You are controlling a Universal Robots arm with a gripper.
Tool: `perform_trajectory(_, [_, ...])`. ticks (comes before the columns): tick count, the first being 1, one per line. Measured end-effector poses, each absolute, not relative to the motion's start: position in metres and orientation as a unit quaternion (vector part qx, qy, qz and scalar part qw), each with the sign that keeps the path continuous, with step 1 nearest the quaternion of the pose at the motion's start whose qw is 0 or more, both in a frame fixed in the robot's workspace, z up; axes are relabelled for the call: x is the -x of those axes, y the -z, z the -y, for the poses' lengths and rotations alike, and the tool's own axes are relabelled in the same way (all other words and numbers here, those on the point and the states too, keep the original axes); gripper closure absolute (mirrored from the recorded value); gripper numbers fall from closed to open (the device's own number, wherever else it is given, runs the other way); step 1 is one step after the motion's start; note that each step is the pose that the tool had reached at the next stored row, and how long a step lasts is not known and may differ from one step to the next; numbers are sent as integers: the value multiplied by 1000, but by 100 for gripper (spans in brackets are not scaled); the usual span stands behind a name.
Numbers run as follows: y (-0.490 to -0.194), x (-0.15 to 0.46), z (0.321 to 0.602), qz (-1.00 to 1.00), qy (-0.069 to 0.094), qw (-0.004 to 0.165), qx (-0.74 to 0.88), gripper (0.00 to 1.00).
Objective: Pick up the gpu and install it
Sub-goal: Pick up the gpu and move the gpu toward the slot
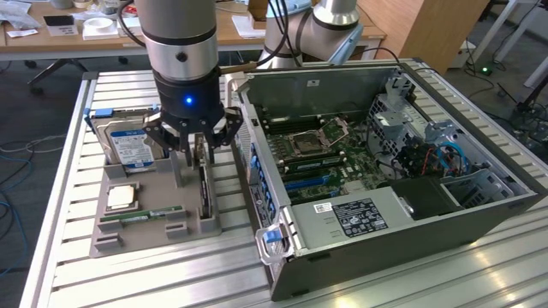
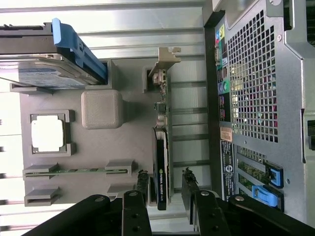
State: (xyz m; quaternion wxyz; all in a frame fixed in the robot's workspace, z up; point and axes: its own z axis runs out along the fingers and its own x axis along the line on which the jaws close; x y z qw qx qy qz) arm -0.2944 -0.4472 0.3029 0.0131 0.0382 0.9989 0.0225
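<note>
So we're at the pick-up step: the gripper [image 1: 199,151] sits low over the grey parts tray [image 1: 158,186] with its 2 fingers spread, 1 on each side of the gpu [image 1: 204,192], and nothing is pinched yet. In the wrist view the gripper [image 2: 165,173] straddles the gpu [image 2: 162,147], and there looks to be a sliver of daylight on both faces of the card. The gpu stands on its long edge in the slots along the tray side nearest the computer case [image 1: 479,212], so it hasn't left its holder. My guess is the grab calls for the pads to close square on the card's 2 flat faces and for a straight pull up, or it could bind in those slots. The tray [image 2: 98,147] also holds a blue-labelled hard drive [image 1: 128,141] standing at the far end, a CPU [image 1: 120,196] flat in a square pocket, and a green memory stick [image 1: 141,216] in its clips. The case lies open on its side, with the motherboard [image 1: 325,154] and a power supply [image 1: 351,215] inside.
</note>
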Motion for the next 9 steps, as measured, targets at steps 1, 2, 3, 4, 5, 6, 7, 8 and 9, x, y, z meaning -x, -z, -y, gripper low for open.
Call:
perform_trajectory(1, [-303,294,447,-999,-22,13,-38,58])
perform_trajectory(2, [-303,294,447,-999,-22,13,-38,58])
perform_trajectory(3, [-303,294,447,-999,-22,13,-38,58])
perform_trajectory(4, [-303,294,447,-999,-23,13,-38,58])
perform_trajectory(5, [-303,294,447,-999,-23,13,-38,58])
perform_trajectory(6, [-303,294,447,-999,-23,13,-38,58])
perform_trajectory(7, [-303,294,447,-999,-22,13,-38,58])
perform_trajectory(8, [-303,294,447,-999,-22,13,-38,58])
perform_trajectory(9, [-303,294,447,-999,-22,13,-38,58])
